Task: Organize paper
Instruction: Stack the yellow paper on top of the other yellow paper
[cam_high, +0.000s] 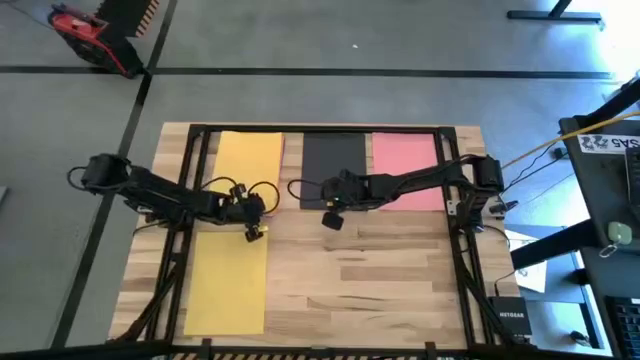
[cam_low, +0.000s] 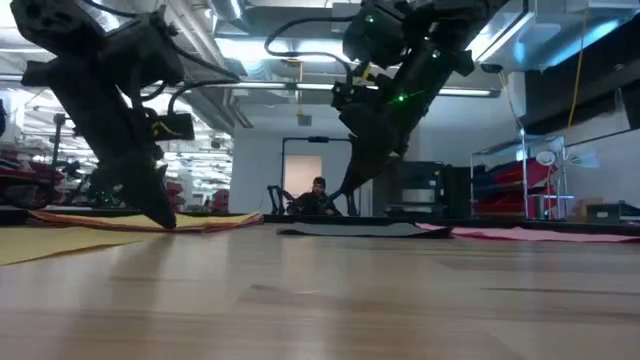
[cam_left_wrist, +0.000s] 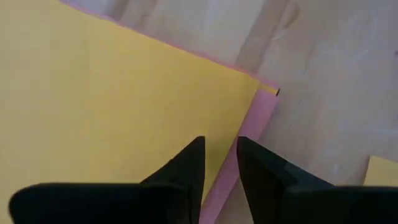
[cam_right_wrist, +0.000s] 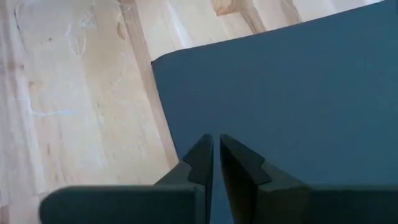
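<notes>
Four sheets show on the tabletop (cam_high: 380, 280): two yellow (cam_high: 248, 160) (cam_high: 228, 280), one black (cam_high: 334, 160), one pink (cam_high: 405, 160), each with its long axis running front to back. A pink edge (cam_left_wrist: 249, 134) peeks under the far yellow sheet. The left pincer (cam_left_wrist: 221, 168), slightly spread, straddles that edge. The right pincer (cam_right_wrist: 216, 165), nearly pressed together, sits at the black sheet's near edge.

Yellow sheet (cam_high: 248, 158) over pink sheet edge (cam_left_wrist: 239, 162). Second yellow sheet (cam_high: 227, 280) near front. Black sheet (cam_high: 333, 165) centre. Pink sheet (cam_high: 408, 160) beside it. Worktop (cam_high: 380, 280) light wood grain. Grippers dark.
</notes>
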